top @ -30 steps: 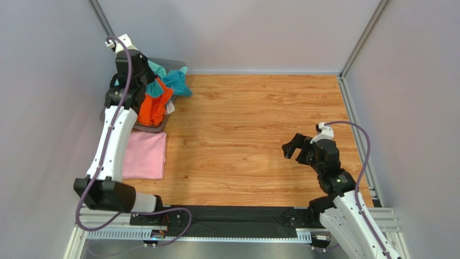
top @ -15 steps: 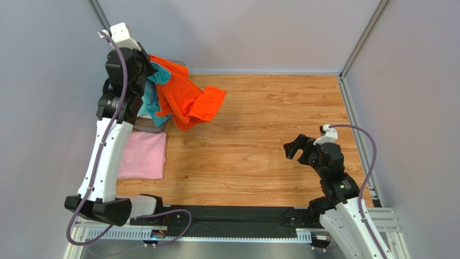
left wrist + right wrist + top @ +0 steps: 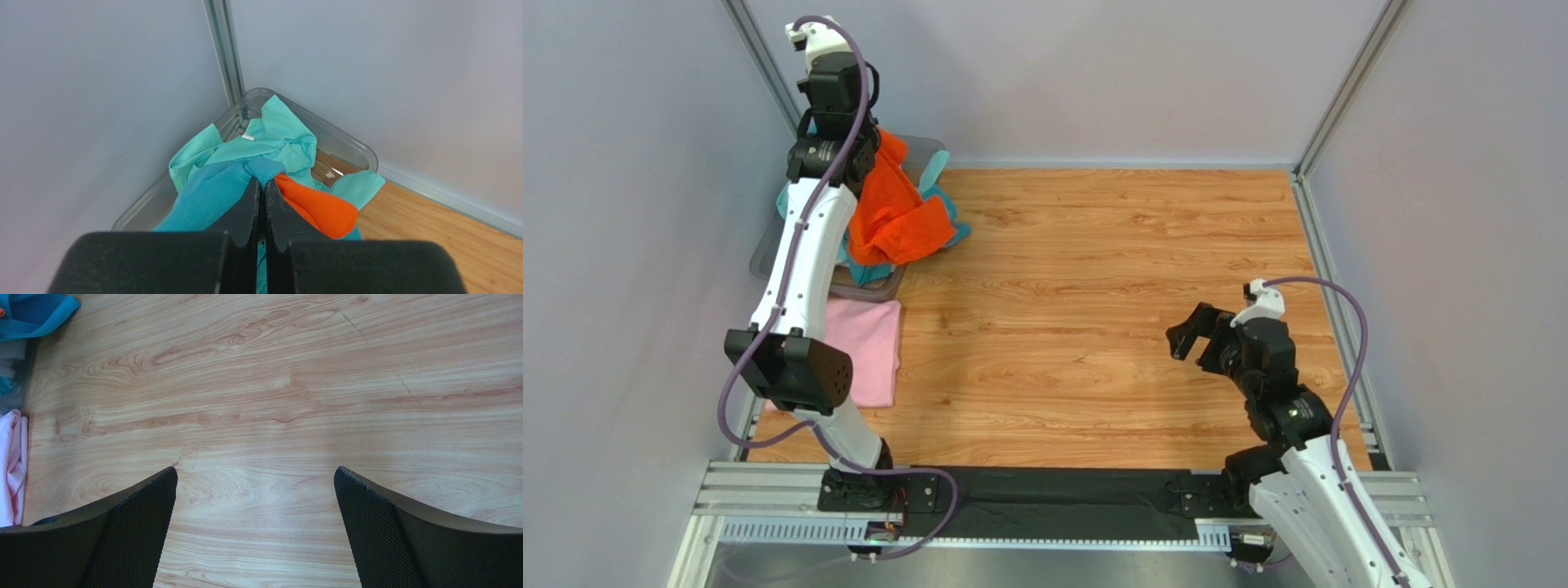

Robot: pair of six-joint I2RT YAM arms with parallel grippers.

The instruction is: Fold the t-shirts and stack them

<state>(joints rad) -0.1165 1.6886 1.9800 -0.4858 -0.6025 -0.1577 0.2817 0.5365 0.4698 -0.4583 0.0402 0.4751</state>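
Note:
My left gripper [image 3: 844, 132] is raised over the back-left corner and is shut on a bunch of cloth. In the left wrist view the left gripper [image 3: 265, 181] pinches the teal t-shirt [image 3: 209, 196], with the orange t-shirt [image 3: 319, 209] pressed against its right finger. Both hang from it in the top view, orange [image 3: 897, 214] and teal [image 3: 946, 228]. A mint green t-shirt [image 3: 276, 131] lies in the bin below. The pale pink t-shirt [image 3: 860, 349] lies folded flat at the left. My right gripper [image 3: 1195, 333] is open and empty over bare wood [image 3: 255, 471].
The grey see-through bin [image 3: 347, 139] stands in the back-left corner against the walls [image 3: 1075, 74]. The wooden table top [image 3: 1112, 270] stretches from the bin to the right frame rail. The pink shirt's edge shows at the left of the right wrist view [image 3: 9, 471].
My left arm lifted the orange and teal shirts out of the bin, swung them out to the right, then rose higher and drew back; they now hang near the bin. The right arm barely moved.

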